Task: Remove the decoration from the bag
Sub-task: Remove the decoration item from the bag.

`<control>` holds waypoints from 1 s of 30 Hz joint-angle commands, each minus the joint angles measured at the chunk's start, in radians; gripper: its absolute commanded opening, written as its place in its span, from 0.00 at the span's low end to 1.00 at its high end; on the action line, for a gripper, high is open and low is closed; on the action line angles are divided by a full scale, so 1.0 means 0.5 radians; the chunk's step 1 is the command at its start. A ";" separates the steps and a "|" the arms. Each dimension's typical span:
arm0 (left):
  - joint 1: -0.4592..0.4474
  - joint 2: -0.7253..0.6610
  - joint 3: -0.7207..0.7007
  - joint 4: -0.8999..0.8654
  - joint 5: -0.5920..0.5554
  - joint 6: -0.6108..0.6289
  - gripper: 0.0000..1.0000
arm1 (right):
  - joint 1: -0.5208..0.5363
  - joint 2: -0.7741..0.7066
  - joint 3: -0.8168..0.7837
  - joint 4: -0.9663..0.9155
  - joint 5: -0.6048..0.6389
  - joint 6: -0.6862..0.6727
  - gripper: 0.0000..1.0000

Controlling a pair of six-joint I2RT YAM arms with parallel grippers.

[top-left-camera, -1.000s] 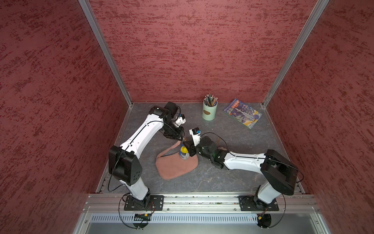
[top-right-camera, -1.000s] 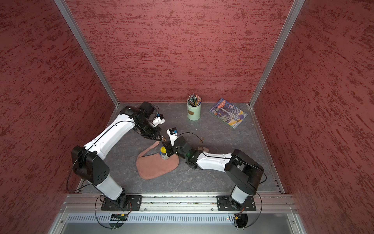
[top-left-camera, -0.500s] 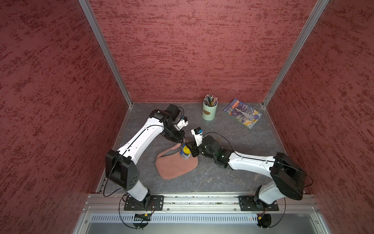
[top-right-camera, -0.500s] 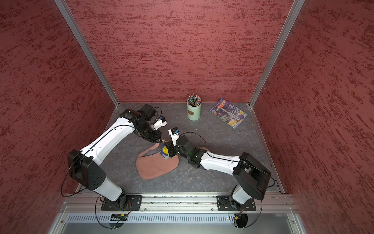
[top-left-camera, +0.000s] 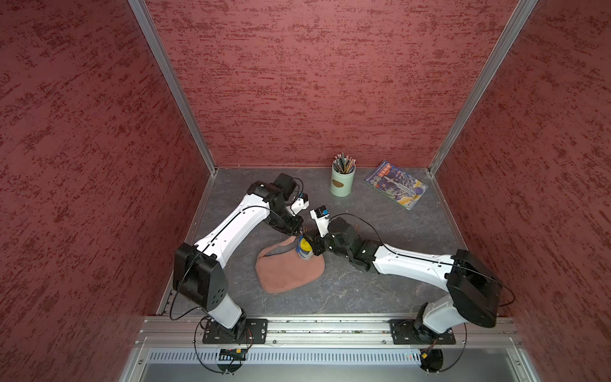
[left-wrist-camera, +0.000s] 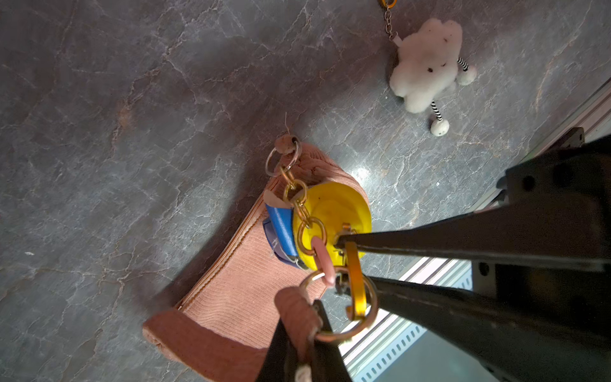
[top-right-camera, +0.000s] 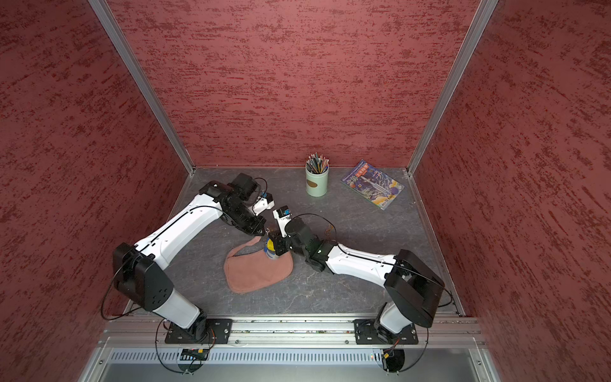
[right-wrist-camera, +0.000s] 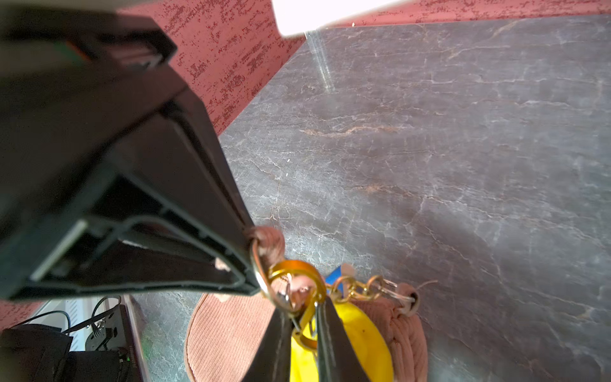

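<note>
Left wrist view: the left gripper [left-wrist-camera: 302, 319] had its jaws clamped on the looped end of the strap [left-wrist-camera: 292, 306] of the dusty-pink bag [left-wrist-camera: 238, 284], right beside the strap's metal ring [left-wrist-camera: 334, 337]. The right gripper [left-wrist-camera: 340, 263], reaching in from the opposite side, had its jaws pinched on the orange carabiner clasp [left-wrist-camera: 355, 281] sitting in that ring, so the two sets of jaws met almost tip to tip. The decoration, a yellow-and-blue charm [left-wrist-camera: 330, 211], rested on the bag's upper edge just beneath the right jaws. Its gold chain [left-wrist-camera: 297, 201] ran across it toward a second ring at the bag's corner.

In both top views the bag's body lay flat on the grey marbled tabletop [top-left-camera: 363, 291] between the two arms, with only the strap end raised to the jaws. A white plush cloud keychain [left-wrist-camera: 426, 63] lay apart from the bag on the tabletop. A pencil cup [top-left-camera: 343, 183] and a comic book [top-left-camera: 396, 184] sat well apart by the back wall.
</note>
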 commanded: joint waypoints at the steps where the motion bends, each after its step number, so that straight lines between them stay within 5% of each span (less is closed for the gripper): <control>1: -0.002 -0.022 -0.049 0.072 -0.070 0.056 0.00 | -0.013 -0.067 0.102 -0.058 -0.023 -0.016 0.17; 30: -0.024 -0.079 -0.205 0.255 -0.311 0.071 0.00 | -0.042 -0.006 0.455 -0.645 0.265 -0.017 0.15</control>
